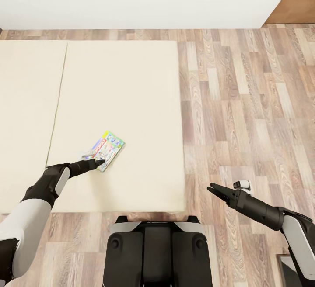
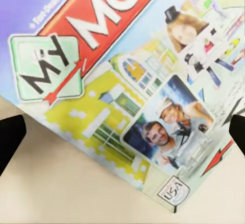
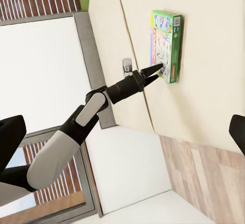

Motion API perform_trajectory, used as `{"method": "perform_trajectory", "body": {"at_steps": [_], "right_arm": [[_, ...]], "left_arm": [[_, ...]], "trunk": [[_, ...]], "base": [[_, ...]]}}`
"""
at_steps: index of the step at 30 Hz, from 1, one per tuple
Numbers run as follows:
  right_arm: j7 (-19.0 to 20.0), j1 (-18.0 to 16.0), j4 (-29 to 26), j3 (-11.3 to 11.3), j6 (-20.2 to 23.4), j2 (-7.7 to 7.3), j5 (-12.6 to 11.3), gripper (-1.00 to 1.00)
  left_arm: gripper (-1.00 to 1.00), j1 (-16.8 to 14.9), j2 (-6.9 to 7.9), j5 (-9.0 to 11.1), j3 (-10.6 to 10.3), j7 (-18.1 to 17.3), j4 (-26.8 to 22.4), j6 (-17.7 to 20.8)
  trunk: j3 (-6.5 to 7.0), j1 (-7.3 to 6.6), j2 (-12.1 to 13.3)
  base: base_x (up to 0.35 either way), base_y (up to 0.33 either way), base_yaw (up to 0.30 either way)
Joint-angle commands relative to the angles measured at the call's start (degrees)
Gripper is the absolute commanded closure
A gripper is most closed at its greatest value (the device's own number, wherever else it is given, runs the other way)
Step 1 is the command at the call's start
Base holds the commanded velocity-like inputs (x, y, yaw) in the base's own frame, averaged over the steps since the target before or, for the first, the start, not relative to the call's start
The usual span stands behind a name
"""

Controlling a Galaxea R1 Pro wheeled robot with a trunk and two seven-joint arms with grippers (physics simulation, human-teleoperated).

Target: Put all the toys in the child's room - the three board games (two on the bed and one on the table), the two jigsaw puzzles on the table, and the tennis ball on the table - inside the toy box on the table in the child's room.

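One board game lies on the bed, not yet lifted. Left claw spread at its edge; right claw parted, empty. Boxing remains.

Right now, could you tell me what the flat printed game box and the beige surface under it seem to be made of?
The flat printed game box looks like glossy printed cardboard, with sharp edges and photo artwork. The beige mattress looks like matte fabric, plain and seamed, though the render leaves this uncertain.

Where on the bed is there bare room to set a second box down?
Most of the bed is bare: the stretch between the board game and the wall, and toward the floor-side edge. It is crowded only at the game's near corner, where the left gripper sits.
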Motion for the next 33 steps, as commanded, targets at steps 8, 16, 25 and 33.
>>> {"method": "perform_trajectory", "body": {"at_steps": [8,16,25,33], "right_arm": [[0.3,-0.03,0.01,-0.04,0.2,0.0,0.2,-1.0],[0.3,-0.03,0.01,0.0,0.2,0.0,0.2,-1.0],[0.27,-0.03,0.01,0.05,0.19,0.01,0.24,-1.0],[0.29,-0.03,0.01,0.05,0.18,0.03,0.28,-1.0]], "left_arm": [[-1.0,-0.04,-0.02,0.54,0.11,0.68,-0.05,0.39],[-1.0,-0.06,0.04,0.59,0.13,0.71,-0.05,0.32],[-1.0,-0.06,0.08,0.6,0.19,0.71,-0.05,0.25],[-1.0,-0.05,0.28,0.6,0.2,0.64,-0.05,0.26]], "trunk": [[-0.06,0.03,-0.09],[-0.06,0.03,-0.09],[-0.06,0.03,-0.09],[-0.06,0.03,-0.09]], "base": [[0.0,-0.232,0.0],[-0.024,-0.148,0.0],[-0.074,-0.159,0.0],[-0.099,-0.159,0.0]]}}
